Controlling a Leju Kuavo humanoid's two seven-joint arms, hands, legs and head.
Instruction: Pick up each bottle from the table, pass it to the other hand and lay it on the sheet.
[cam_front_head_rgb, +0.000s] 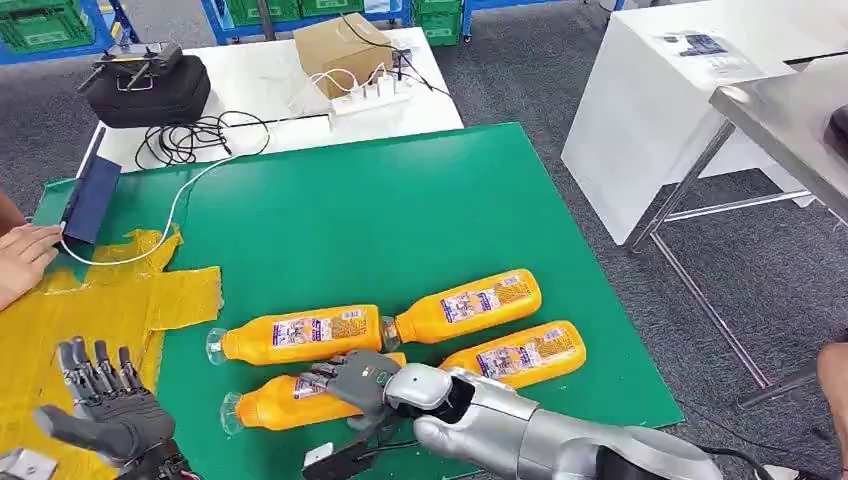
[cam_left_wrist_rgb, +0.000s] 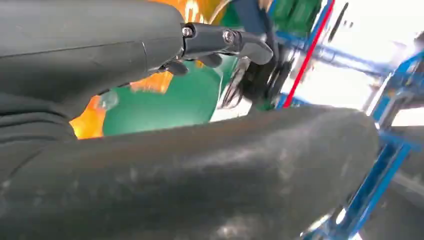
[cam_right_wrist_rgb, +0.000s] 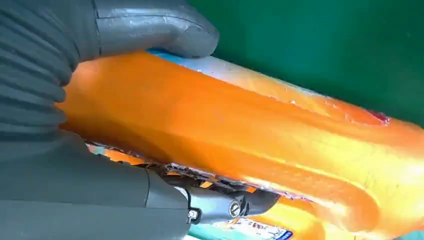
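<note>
Right hand (cam_front_head_rgb: 362, 378) has fingers wrapped round nearest bottle (cam_front_head_rgb: 275, 402), lying on green desk (cam_front_head_rgb: 400, 220) w/ three other bottles (cam_front_head_rgb: 300, 334) beside it. Left hand (cam_front_head_rgb: 105, 408) hovers over yellow sheet (cam_front_head_rgb: 60, 330), fingers apart, holding nothing.

Bright even light; blurred wrist views

The left hand (cam_left_wrist_rgb: 150, 100), grey with dark fingers (cam_left_wrist_rgb: 235, 42) apart, holds nothing above the green tabletop (cam_left_wrist_rgb: 165, 102); blurred orange plastic bottles (cam_left_wrist_rgb: 87, 122) lie beyond.
</note>
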